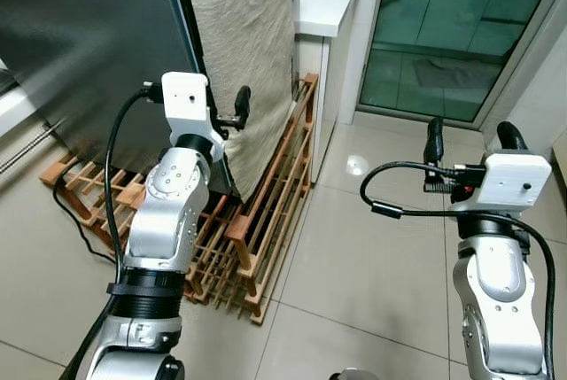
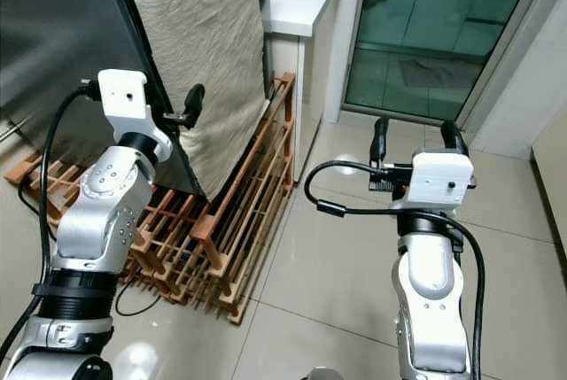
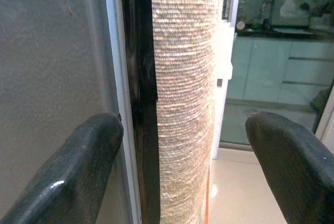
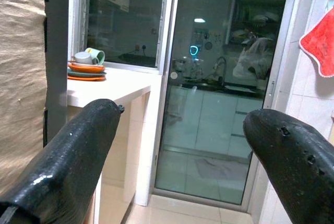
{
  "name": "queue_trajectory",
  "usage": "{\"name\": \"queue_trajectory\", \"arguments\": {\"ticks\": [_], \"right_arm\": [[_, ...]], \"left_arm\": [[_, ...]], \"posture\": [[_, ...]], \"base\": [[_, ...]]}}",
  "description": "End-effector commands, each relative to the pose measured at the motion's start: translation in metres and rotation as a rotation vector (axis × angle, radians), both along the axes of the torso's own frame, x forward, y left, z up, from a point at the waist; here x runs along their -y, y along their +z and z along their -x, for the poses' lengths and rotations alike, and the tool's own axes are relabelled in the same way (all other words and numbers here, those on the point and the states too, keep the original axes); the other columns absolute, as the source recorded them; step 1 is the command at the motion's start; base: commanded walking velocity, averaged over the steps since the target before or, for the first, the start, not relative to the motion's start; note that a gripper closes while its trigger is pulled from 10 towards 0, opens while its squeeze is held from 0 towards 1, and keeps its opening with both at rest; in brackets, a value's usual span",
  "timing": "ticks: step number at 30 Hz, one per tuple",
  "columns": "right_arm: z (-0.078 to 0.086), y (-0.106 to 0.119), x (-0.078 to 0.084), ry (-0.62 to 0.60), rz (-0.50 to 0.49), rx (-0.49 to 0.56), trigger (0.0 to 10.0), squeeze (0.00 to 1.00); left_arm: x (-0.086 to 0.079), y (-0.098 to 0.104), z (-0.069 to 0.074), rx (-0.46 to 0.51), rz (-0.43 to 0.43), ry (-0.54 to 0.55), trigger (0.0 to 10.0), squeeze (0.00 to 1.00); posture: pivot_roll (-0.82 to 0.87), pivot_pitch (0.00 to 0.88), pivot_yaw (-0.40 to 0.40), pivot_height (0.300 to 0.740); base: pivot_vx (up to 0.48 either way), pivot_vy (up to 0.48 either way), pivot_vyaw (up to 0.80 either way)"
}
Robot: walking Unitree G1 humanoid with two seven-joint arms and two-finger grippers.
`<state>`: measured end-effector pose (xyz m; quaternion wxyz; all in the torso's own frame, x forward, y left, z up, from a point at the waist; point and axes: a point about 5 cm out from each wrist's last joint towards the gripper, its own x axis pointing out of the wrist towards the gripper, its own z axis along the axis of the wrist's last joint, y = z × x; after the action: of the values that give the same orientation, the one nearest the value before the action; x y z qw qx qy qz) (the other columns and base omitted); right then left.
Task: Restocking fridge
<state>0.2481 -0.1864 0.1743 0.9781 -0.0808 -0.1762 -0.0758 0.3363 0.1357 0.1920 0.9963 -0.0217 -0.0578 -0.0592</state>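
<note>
The big grey fridge [image 1: 80, 43] stands at ten o'clock, door closed. The left end effector [image 1: 232, 114], fingers apart, waits at its edge. The right end effector [image 1: 474, 141], also apart, holds nothing. Next, I think, it must pull the door open.

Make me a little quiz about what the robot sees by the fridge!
1. True or false: the left gripper is at the fridge's edge, beside the cloth.
2. What does the fridge stand on? A) a wooden rack B) a blue rug C) a cardboard box
3. Fill in: the right gripper is open and holds ____.

Key:
1. True.
2. A, the wooden rack.
3. Nothing; it is up over the floor, towards the glass door.
</note>
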Motion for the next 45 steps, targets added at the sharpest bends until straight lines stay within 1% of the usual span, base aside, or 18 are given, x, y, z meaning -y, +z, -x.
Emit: {"name": "queue_trajectory", "arguments": {"ticks": [1,5,6,8,10,11,15,18,21,22,26,28,29,34,36,38,39,45], "right_arm": [[0.000,0.003,0.001,-0.005,-0.008,0.007,10.0,0.00],[-0.001,0.003,0.001,-0.005,-0.006,0.005,10.0,0.00],[-0.002,0.003,0.001,-0.004,-0.006,0.005,10.0,0.00],[-0.002,0.003,0.001,-0.004,-0.006,0.004,10.0,0.00],[-0.003,0.003,0.001,-0.005,-0.006,0.004,10.0,0.00],[-0.004,0.002,0.001,-0.006,-0.009,0.000,10.0,0.00],[-0.006,0.002,0.002,-0.006,-0.012,-0.005,10.0,0.00],[-0.007,0.001,0.003,-0.008,-0.014,-0.007,10.0,0.00],[-0.008,0.002,0.004,-0.016,-0.014,-0.006,10.0,0.00],[-0.008,0.002,0.004,-0.016,-0.014,-0.006,10.0,0.00],[-0.009,-0.010,0.006,0.012,-0.064,-0.087,10.0,0.00],[-0.009,-0.014,0.006,0.017,-0.077,-0.109,10.0,0.00],[-0.007,-0.021,0.008,0.014,-0.100,-0.139,10.0,0.00],[-0.004,-0.023,0.009,0.006,-0.100,-0.142,10.0,0.00],[-0.005,-0.023,0.005,0.021,-0.101,-0.147,10.0,0.00],[-0.006,-0.023,0.004,0.028,-0.101,-0.150,10.0,0.00],[-0.006,-0.024,0.003,0.037,-0.103,-0.156,10.0,0.00],[-0.009,-0.029,0.002,0.051,-0.109,-0.181,10.0,0.00]], "left_arm": [[-0.002,0.002,-0.004,-0.007,0.005,0.018,10.0,0.00],[0.004,0.000,-0.007,-0.034,0.063,-0.010,10.0,0.00],[0.012,-0.002,-0.009,-0.053,0.105,-0.066,10.0,0.00],[0.016,-0.003,-0.009,-0.060,0.124,-0.098,10.0,0.00],[0.020,-0.003,-0.010,-0.060,0.130,-0.116,10.0,0.00],[0.030,-0.004,-0.012,-0.064,0.129,-0.166,10.0,0.00],[0.044,-0.007,-0.017,-0.063,0.115,-0.194,10.0,0.00],[0.057,-0.008,-0.021,-0.075,0.130,-0.221,10.0,0.00],[0.076,-0.004,-0.022,-0.071,0.163,-0.306,10.0,0.00],[0.076,-0.004,-0.022,-0.071,0.163,-0.306,10.0,0.00],[0.102,0.003,-0.012,-0.040,0.206,-0.530,10.0,0.00],[0.105,0.003,-0.011,-0.041,0.208,-0.558,10.0,0.00],[0.114,0.005,-0.008,-0.042,0.224,-0.617,10.0,0.00],[0.126,0.017,-0.003,0.002,0.283,-0.687,10.0,0.00],[0.136,0.029,0.009,0.049,0.357,-0.817,10.0,0.00],[0.138,0.031,0.012,0.058,0.372,-0.849,10.0,0.00],[0.140,0.035,0.019,0.069,0.409,-0.915,10.0,0.00],[0.139,0.045,0.034,0.094,0.448,-1.058,10.0,0.00]], "posture": [[-0.19,0.000,0.070,0.740],[-0.19,0.000,0.067,0.740],[-0.19,0.000,0.065,0.740],[-0.19,0.000,0.065,0.740],[-0.19,0.000,0.062,0.740],[-0.19,0.000,0.062,0.740],[-0.19,0.000,0.061,0.740],[-0.20,0.000,0.061,0.740],[-0.22,0.000,0.070,0.740],[-0.22,0.000,0.070,0.740],[-0.22,0.000,0.070,0.740],[-0.22,0.000,0.070,0.740],[-0.23,0.000,0.080,0.740],[-0.24,0.000,0.088,0.740],[-0.24,0.000,0.088,0.740],[-0.24,0.000,0.089,0.740],[-0.24,0.000,0.089,0.740],[-0.23,0.000,0.086,0.740]], "base": [[0.000,0.000,0.00],[0.000,0.000,0.00],[0.000,0.000,0.00],[0.000,0.000,0.00],[0.000,0.000,0.00],[0.000,0.000,0.00],[0.000,0.000,0.00],[0.000,0.000,0.00],[0.000,0.000,0.00],[0.000,0.000,0.00],[0.000,0.000,0.00],[0.000,0.000,0.00],[0.000,0.000,0.00],[0.000,0.000,0.00],[0.000,0.000,0.00],[0.000,0.000,0.00],[0.000,0.000,0.00],[0.000,0.000,0.00]]}}
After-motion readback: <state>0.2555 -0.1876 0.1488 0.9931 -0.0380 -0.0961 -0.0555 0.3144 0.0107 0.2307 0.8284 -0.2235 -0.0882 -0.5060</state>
